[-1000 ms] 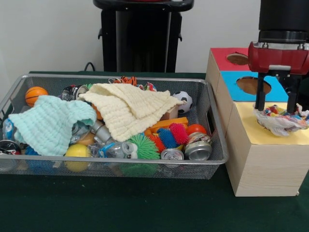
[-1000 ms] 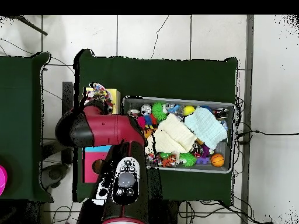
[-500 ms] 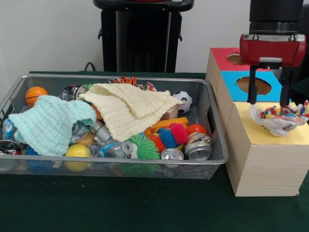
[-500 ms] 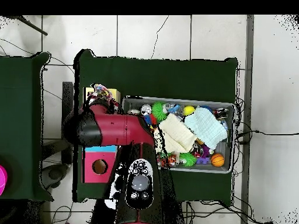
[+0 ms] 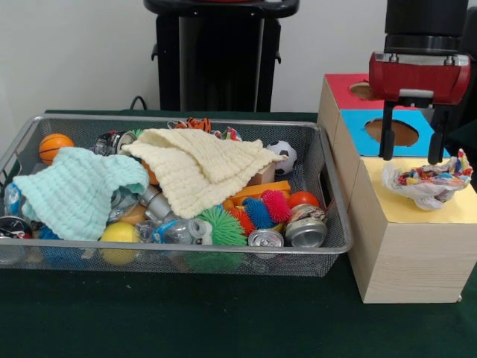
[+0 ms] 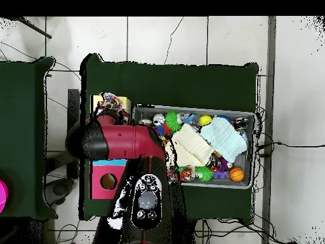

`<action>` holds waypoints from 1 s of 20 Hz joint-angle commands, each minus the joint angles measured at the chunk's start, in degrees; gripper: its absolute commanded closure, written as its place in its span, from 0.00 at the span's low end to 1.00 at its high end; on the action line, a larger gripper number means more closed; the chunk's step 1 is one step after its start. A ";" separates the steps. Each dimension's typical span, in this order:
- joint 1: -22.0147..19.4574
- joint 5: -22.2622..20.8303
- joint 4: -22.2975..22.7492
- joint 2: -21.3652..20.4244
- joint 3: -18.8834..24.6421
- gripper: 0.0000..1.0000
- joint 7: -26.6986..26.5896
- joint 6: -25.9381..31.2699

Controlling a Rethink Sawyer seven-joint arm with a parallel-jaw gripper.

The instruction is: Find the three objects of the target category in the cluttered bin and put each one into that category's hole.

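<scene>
Cloth (image 5: 428, 185), a crumpled white piece with a multicoloured print, sits on the yellow top (image 5: 402, 205) of the wooden box (image 5: 406, 257) at the right of the scene, bunched over the spot where that section's hole would be; whether any of it has gone in cannot be told; the gripper (image 5: 410, 153) hangs just above its left part, the two dark fingers (image 5: 387, 139) spread apart and holding nothing, their tips clear of the fabric; the red wrist block (image 5: 419, 77) sits above the blue section (image 5: 376, 134), whose round hole (image 5: 393, 132) shows between the fingers; the red section (image 5: 350, 89) lies farthest back, its hole (image 5: 362, 90) partly behind the wrist; left of the box, the wire bin (image 5: 179, 257) rests on the green table (image 5: 186, 321); a cream cloth (image 5: 200, 165) is draped across its middle and a pale mint cloth (image 5: 78, 188) over its left side; an orange basketball (image 5: 54, 146) lies at the far left corner, a small football (image 5: 285, 156) at the far right; spiky balls in green (image 5: 221, 225), blue (image 5: 258, 212) and pink (image 5: 276, 204) cluster near the front, with two cans (image 5: 305, 231) beside them at the near right and a yellow ball (image 5: 119, 233) near the front left; from overhead, the arm (image 6: 120, 141) covers the middle of the box, with the printed cloth (image 6: 112, 100) showing at its far end and the bin (image 6: 247, 184) just beside it.
</scene>
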 commanded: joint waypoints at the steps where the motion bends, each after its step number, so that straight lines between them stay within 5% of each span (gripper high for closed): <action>1: 2.85 -2.19 -2.08 6.56 -1.90 0.00 6.69 2.25; 12: 0.28 -0.02 -2.07 2.12 0.59 0.00 4.41 8.24; 20: 2.68 -2.15 -4.38 8.44 -2.98 0.00 5.89 2.70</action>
